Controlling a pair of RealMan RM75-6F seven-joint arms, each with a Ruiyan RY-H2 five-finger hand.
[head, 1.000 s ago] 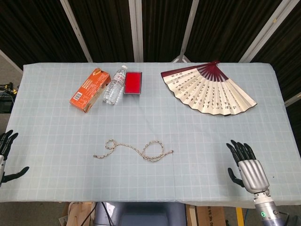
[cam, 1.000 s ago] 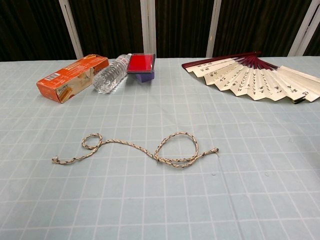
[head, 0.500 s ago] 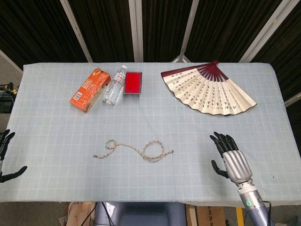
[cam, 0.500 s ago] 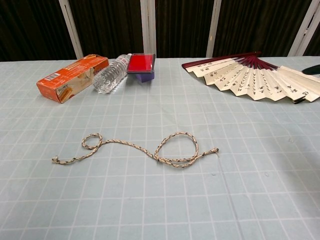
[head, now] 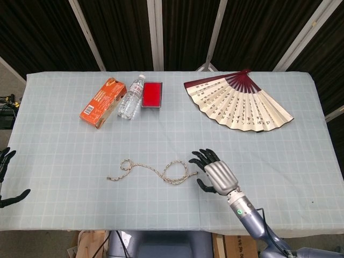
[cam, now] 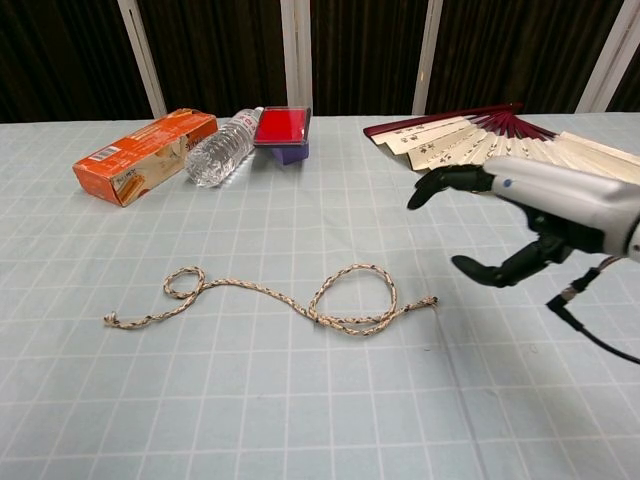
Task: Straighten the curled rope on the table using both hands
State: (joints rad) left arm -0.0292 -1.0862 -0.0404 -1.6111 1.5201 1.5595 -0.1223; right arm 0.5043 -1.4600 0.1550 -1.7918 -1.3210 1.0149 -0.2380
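A thin braided rope (head: 153,171) (cam: 280,297) lies curled on the checked tablecloth, with a small loop near its left end and a bigger loop near its right end. My right hand (head: 215,173) (cam: 520,215) hovers open, fingers spread, just right of the rope's right end (cam: 432,300) and apart from it. Only the dark fingertips of my left hand (head: 6,177) show at the far left edge of the head view, spread and holding nothing, well away from the rope.
At the back stand an orange box (head: 100,101), a lying water bottle (head: 130,98) and a red ink pad (head: 152,94). An open paper fan (head: 239,102) lies at the back right. The table's front edge (head: 161,228) runs close below the rope.
My right hand has swept left from the table's right front corner to just beside the rope's right end. The rope and the left hand have hardly moved.
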